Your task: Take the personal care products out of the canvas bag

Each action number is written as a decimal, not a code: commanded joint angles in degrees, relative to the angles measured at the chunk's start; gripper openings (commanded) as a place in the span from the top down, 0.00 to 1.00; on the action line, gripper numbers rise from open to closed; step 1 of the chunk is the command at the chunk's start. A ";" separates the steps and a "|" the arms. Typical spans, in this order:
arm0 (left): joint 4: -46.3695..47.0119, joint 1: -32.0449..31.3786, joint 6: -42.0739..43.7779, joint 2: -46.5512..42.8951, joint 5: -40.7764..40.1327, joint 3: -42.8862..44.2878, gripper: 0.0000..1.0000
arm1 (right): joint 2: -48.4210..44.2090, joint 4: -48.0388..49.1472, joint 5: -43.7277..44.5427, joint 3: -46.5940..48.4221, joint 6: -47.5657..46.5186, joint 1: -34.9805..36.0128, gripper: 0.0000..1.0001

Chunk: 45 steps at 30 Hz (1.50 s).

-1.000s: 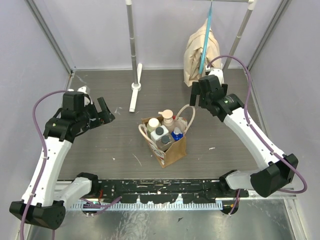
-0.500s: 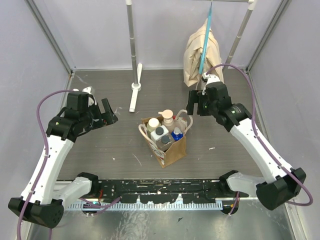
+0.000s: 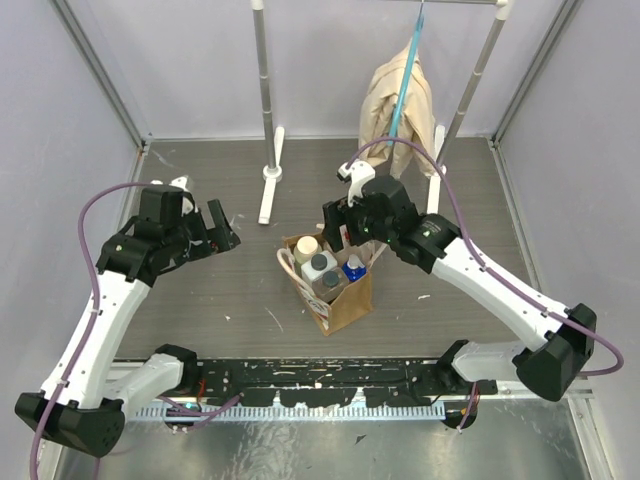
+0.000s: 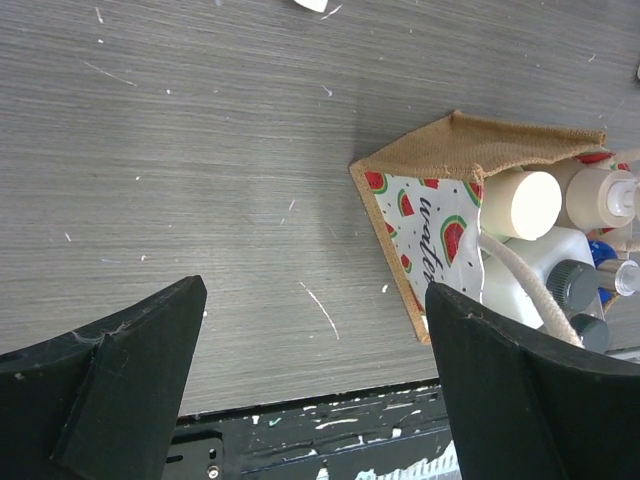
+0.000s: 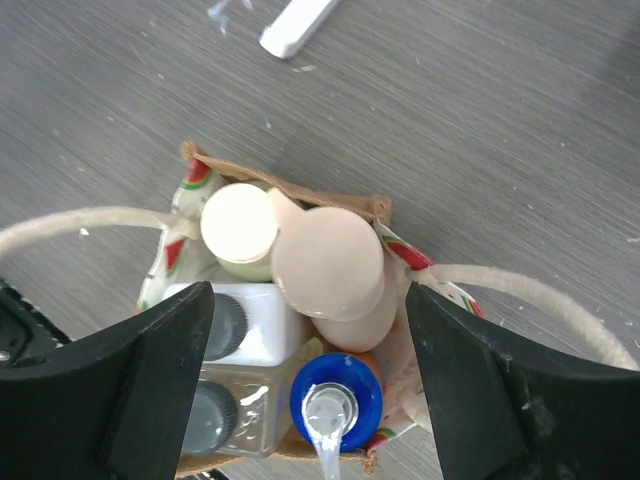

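Upright on the bench (image 3: 200, 300), canvas bag (image 3: 345, 305), mouth open, all bottles inside. From above, beige pump-top bottle (image 5: 328, 262) mostly covered by the right end effector (image 3: 340, 226); seen plainly only from the right wrist, at the bag's far side beside the cream-capped bottle (image 3: 306, 246). Nearer the bag's front, white bottle with dark grey cap (image 3: 320, 265) and blue bottle with orange band (image 3: 353, 268), lower bodies hidden by the bag walls. At the bag's front corner, a dark-capped clear bottle (image 5: 245, 405), partly hidden by a finger in the right wrist view. Lettering on the bag's watermelon lining (image 4: 425, 225) only partly readable. Cream handles (image 5: 80, 225) running out of frame.

Reaching in from the right of the bag, right arm with wrist bent down, end effector directly above the bag mouth, fingers (image 5: 150, 380) apart, straddling the pump-top with gaps on both sides, gripping nothing. Well left of the bag, left end effector (image 3: 222, 230) on a bent left arm, pointing toward the bag, spread wide over bare bench, holding nothing.
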 commanded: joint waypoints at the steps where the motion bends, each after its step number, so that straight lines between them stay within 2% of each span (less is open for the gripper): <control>1: 0.16 -0.88 -0.84 -0.51 -0.21 0.41 0.01 | -0.34 7.96 4.48 -3.27 -3.02 0.34 0.16; 6: 1.98 -1.06 -1.70 -3.86 -1.25 -1.02 0.01 | 2.61 9.33 4.72 -3.61 -4.57 0.34 0.15; 13: 1.06 -1.08 -2.34 -2.30 -0.15 -1.24 0.01 | 6.00 12.01 3.11 -3.52 -5.96 0.33 0.17; 16: 1.16 -1.05 -2.53 -2.21 0.32 -1.53 0.01 | 7.51 10.79 3.54 -2.39 -6.44 0.32 0.27; 19: 1.16 -1.04 -2.54 -2.27 0.18 -1.80 0.01 | 7.87 10.28 3.62 -1.83 -6.57 0.28 0.44; 23: 1.24 -1.06 -2.70 -2.03 0.20 -2.07 0.01 | 7.44 9.28 4.15 -0.54 -6.73 0.34 0.61; 25: 1.47 -1.05 -2.80 -1.76 0.56 -2.09 0.01 | 6.93 8.95 4.48 0.40 -6.71 0.41 0.66; 34: 1.69 -1.17 -2.97 -1.22 0.95 -2.12 0.01 | 3.01 7.67 9.68 8.88 -5.87 0.92 0.67; 45: 1.52 -1.11 -3.72 -1.57 1.19 -1.94 0.01 | 7.45 8.17 15.78 22.23 -8.48 0.92 0.68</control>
